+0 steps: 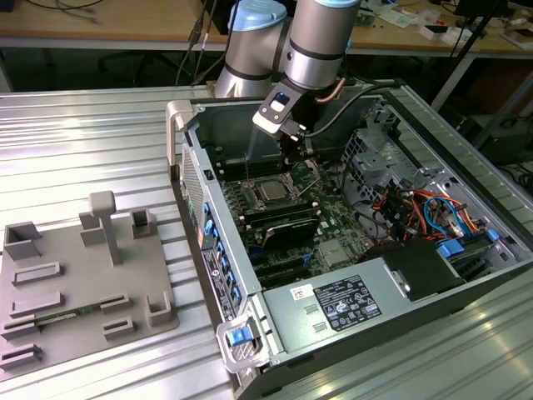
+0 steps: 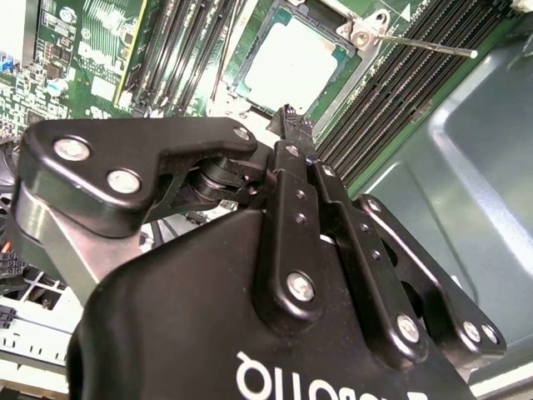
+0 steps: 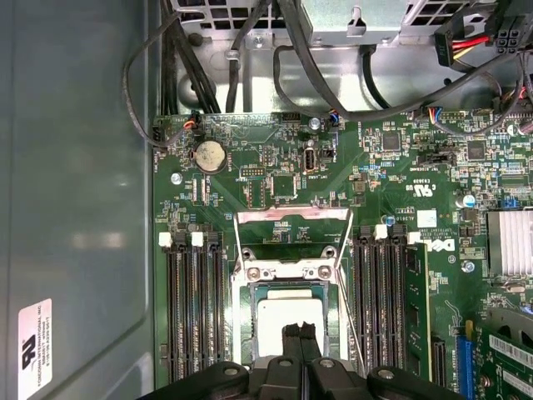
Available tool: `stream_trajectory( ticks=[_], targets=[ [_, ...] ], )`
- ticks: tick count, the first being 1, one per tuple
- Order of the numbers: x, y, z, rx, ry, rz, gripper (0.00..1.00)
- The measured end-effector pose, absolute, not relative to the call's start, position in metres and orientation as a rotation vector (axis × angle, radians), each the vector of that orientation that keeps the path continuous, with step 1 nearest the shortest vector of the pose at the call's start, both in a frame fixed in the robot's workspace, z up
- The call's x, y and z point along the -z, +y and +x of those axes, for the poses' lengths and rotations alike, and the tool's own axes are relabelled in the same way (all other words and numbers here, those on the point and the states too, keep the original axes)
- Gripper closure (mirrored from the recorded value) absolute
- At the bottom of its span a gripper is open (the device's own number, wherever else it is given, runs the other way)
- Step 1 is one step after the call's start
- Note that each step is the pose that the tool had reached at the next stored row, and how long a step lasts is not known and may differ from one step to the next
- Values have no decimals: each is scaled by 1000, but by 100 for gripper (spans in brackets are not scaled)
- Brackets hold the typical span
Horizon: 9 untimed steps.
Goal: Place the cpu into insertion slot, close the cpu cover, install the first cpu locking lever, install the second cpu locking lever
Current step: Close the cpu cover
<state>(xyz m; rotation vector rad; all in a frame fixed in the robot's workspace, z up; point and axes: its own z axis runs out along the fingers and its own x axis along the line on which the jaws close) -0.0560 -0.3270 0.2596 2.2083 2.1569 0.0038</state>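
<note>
The jaws are pinched together with nothing between them, poised over the cpu [image 3: 287, 310], which lies seated in the insertion slot [image 3: 248, 321] with the cpu cover [image 3: 291, 216] tipped up open beside it. The arm [image 1: 321, 37] reaches straight down, wrist vertical, into the open computer case [image 1: 212, 200]. The case lies on a ribbed metal worktop [image 1: 92, 133], with a grey fixture plate [image 1: 75, 292] near its edge at the exterior view's left.

Bright, even light — the cpu [image 2: 293, 65] glares near-white in the second wrist view, perhaps overexposed
</note>
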Motion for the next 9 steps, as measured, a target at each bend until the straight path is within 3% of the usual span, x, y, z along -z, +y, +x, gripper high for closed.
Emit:
stream_trajectory(
  ticks=[9],
  targets=[
    [-270,-327,-56,-4,2159,2206,89]
  ],
)
